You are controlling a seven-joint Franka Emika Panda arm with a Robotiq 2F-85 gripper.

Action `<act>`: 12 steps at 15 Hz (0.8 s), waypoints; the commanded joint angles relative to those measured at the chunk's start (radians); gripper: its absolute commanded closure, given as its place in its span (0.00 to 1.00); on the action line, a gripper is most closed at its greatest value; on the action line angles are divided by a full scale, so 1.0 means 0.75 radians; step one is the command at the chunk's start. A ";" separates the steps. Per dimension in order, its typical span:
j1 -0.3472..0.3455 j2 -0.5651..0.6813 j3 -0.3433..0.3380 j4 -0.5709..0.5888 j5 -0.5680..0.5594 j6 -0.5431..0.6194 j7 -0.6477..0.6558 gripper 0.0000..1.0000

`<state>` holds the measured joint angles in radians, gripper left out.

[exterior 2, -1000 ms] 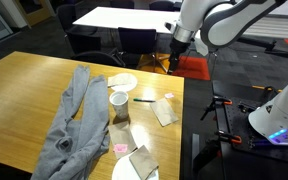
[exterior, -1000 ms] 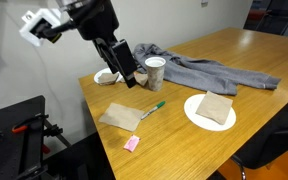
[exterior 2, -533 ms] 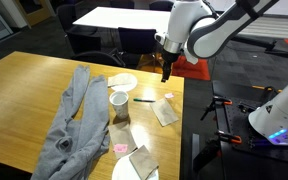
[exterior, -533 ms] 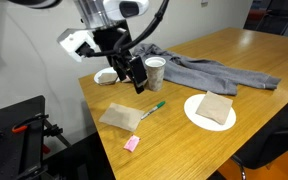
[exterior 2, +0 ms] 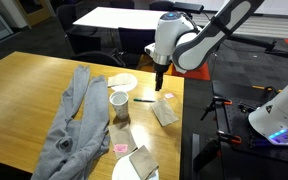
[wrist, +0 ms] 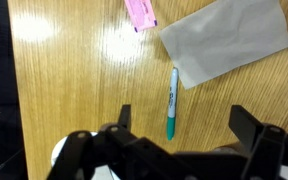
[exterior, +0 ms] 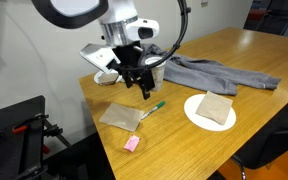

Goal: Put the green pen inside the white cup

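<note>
Black two-finger gripper (wrist: 182, 118) is hanging with jaws spread wide over the light wooden table (wrist: 74, 70), the thin green pen (wrist: 171, 103) lying well below its fingers, whitish end just beside a grey paper napkin (wrist: 224, 38), small pink packet (wrist: 140, 12) sitting near it.

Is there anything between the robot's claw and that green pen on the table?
Nothing visible. In the wrist view the green pen lies bare on the table, right under the open gripper. A napkin lies close beside the pen's far end and does not seem to cover it.
</note>
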<state>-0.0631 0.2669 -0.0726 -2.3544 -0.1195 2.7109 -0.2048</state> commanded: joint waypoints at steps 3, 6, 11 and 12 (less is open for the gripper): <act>0.022 0.166 -0.007 0.135 -0.040 0.006 0.056 0.00; 0.036 0.233 -0.014 0.189 -0.045 -0.011 0.077 0.00; 0.018 0.242 0.004 0.178 -0.035 -0.005 0.055 0.00; 0.018 0.244 0.004 0.181 -0.035 -0.005 0.055 0.00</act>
<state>-0.0415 0.4507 -0.0769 -2.2205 -0.1388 2.7102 -0.1678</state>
